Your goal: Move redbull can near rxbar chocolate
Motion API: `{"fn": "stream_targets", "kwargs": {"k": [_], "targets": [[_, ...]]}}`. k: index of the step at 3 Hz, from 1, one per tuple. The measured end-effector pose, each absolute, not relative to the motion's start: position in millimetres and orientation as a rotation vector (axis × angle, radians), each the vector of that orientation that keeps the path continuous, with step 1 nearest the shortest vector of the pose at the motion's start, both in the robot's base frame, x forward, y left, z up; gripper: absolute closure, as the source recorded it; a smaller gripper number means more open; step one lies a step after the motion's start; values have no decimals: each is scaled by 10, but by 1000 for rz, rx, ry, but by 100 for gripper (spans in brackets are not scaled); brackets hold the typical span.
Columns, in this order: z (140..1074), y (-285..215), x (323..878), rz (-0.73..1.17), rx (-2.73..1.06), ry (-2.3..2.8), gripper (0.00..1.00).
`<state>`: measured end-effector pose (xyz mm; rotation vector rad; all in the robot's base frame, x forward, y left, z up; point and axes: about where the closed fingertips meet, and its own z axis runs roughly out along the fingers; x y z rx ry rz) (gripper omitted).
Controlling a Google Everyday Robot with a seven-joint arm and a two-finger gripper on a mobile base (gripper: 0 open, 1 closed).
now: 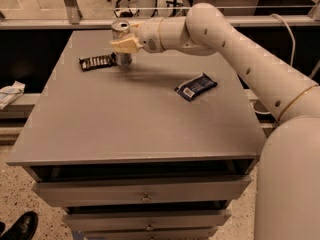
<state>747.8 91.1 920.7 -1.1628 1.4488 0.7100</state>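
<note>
The redbull can (120, 30) stands upright at the far left of the grey table (135, 114), its silver top showing. My gripper (125, 45) is shut on the can, with pale fingers (128, 44) wrapped around its middle. The can's base looks to rest on the table. The rxbar chocolate (96, 61), a flat dark bar with pale lettering, lies just left of the can, almost touching it. My white arm reaches in from the right.
A dark blue wrapped bar with a white label (196, 86) lies right of centre on the table. Drawers (145, 196) sit below the table front. A shoe (19, 226) is at the bottom left. A glass rail runs behind the table.
</note>
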Motion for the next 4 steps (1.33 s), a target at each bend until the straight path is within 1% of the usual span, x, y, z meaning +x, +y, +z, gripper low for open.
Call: {"fn": "stream_targets", "kwargs": {"k": [1,2,4], "targets": [[9136,852,7559,708,-1147,1468,100],[9076,849,7615,729,-1137,1487,88],[8962,866,7679,770,-1133,1529,42]]}}
